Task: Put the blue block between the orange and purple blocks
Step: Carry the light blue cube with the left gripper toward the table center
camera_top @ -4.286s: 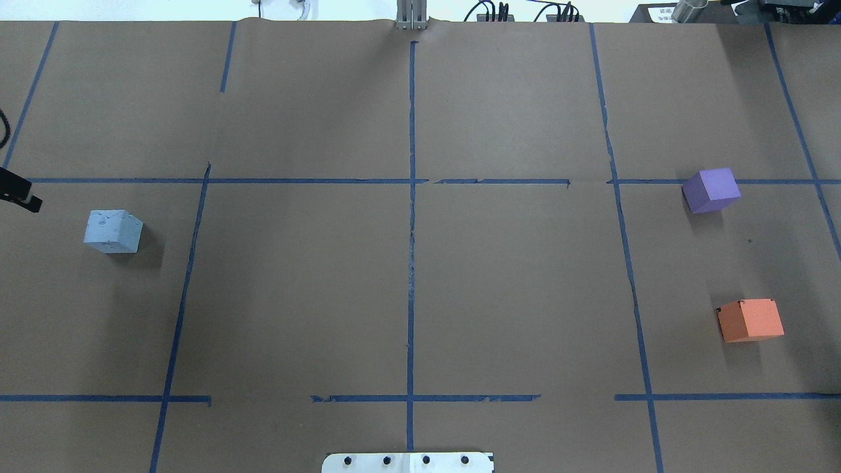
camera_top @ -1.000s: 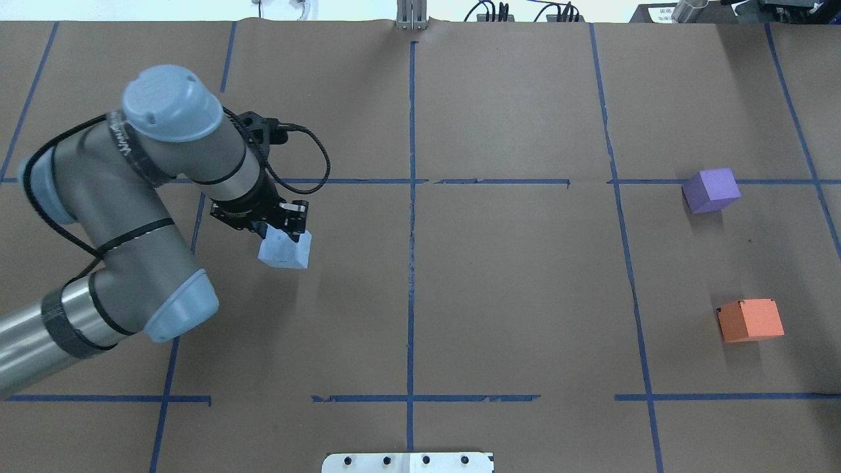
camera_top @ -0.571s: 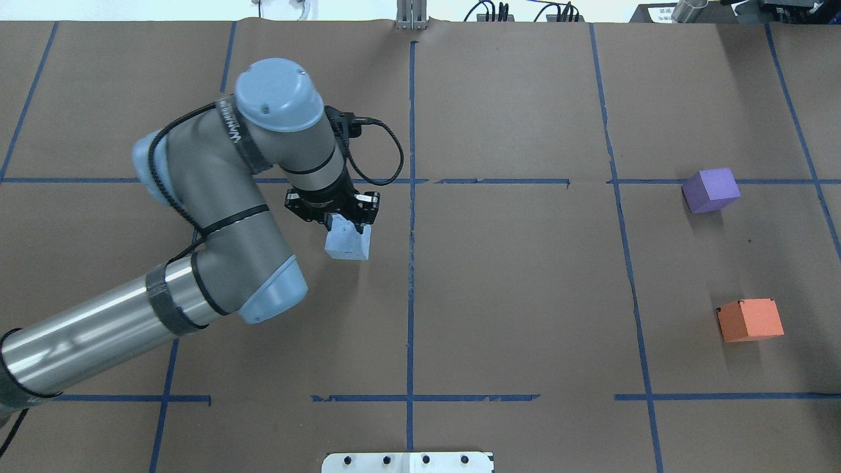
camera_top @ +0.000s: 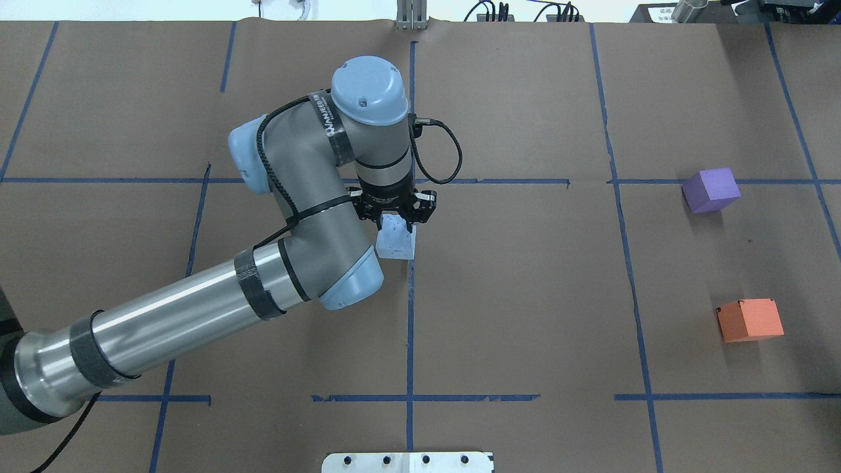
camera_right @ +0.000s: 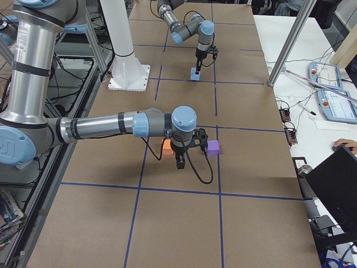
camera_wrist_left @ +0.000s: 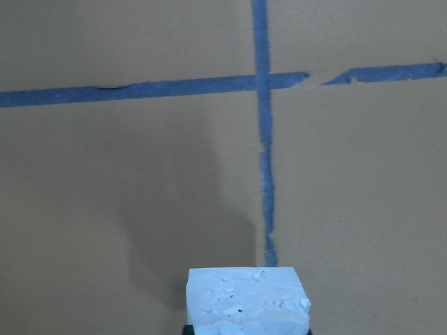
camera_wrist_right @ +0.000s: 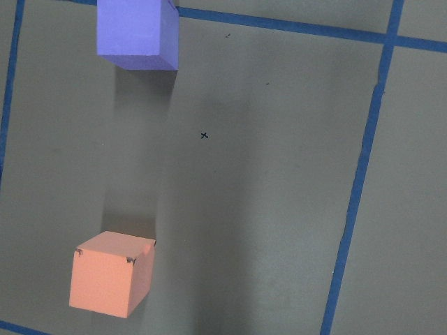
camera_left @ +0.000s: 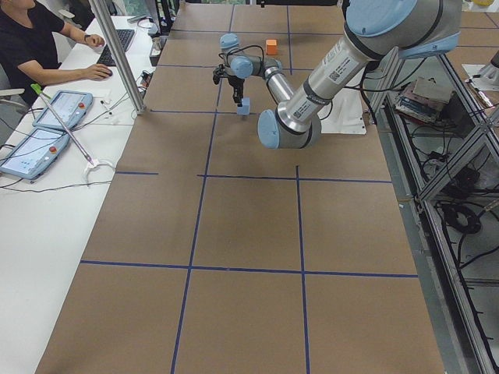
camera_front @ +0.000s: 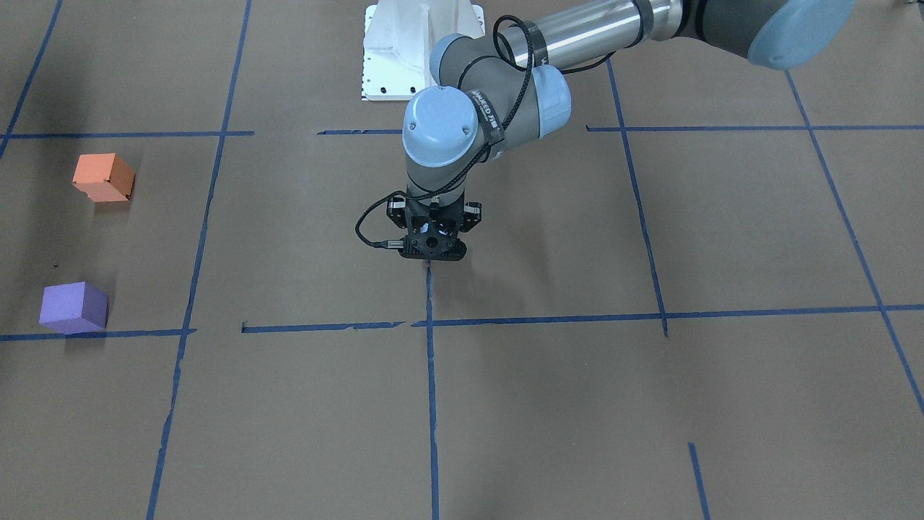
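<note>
My left gripper is shut on the pale blue block and holds it a little above the table at the centre tape line. The block also shows at the bottom of the left wrist view. In the front-facing view the gripper hides the block. The purple block and the orange block sit apart at the far right, with a bare gap between them. My right gripper hangs over that gap; I cannot tell whether it is open or shut. The right wrist view shows the purple block and the orange block.
Blue tape lines grid the brown paper table. The robot's base plate sits at the near edge. A side table with tablets, a seated operator and a metal post stand beyond the far edge.
The left arm came in from the left, took hold of the blue block and carried it right, from the left cell to the centre line. Purple and orange blocks have not moved.
</note>
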